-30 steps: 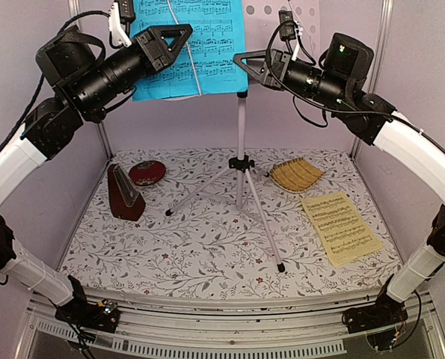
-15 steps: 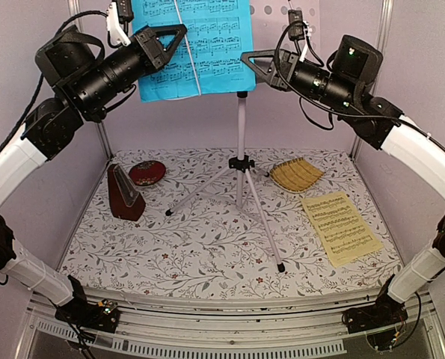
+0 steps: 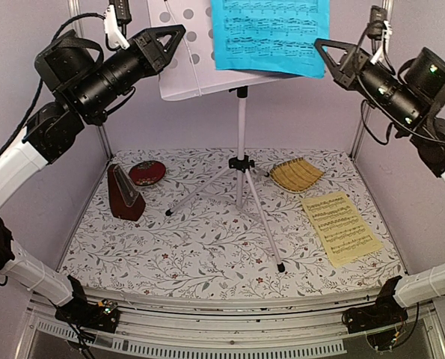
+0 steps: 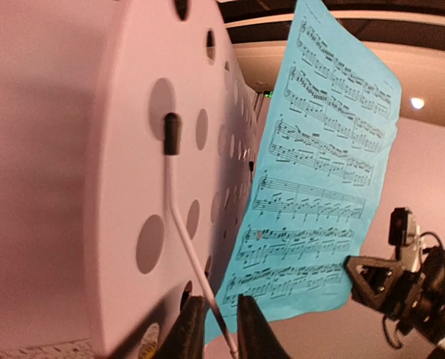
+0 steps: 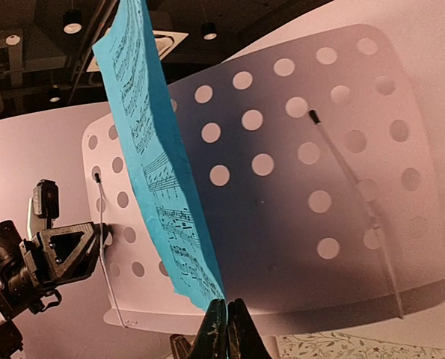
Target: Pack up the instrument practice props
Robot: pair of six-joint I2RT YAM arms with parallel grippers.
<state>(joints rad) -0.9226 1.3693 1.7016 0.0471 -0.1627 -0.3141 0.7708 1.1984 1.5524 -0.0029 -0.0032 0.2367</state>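
Blue music sheet (image 3: 271, 34) held high by the right hand (image 5: 226, 308), in front of the right part of the perforated desk (image 3: 179, 71).

The right hand's fingers were pressed together on the sheet's lower corner. In the right wrist view the paper stood edge-on and away from the desk face. The desk's left part was bare, holes showing. The left hand (image 4: 219, 313) hovered at the desk's left lower edge with its fingers slightly spread, and a thin wire retainer (image 4: 179, 224) ran down between them, not clamped. The music stand (image 3: 241, 131) stood upright on its tripod at mid-counter (image 3: 207, 258). The metronome (image 3: 124, 193) stood at far left and the pale-yellow sheet (image 3: 340, 228) lay flat at right, both well below the hands and apart from them.
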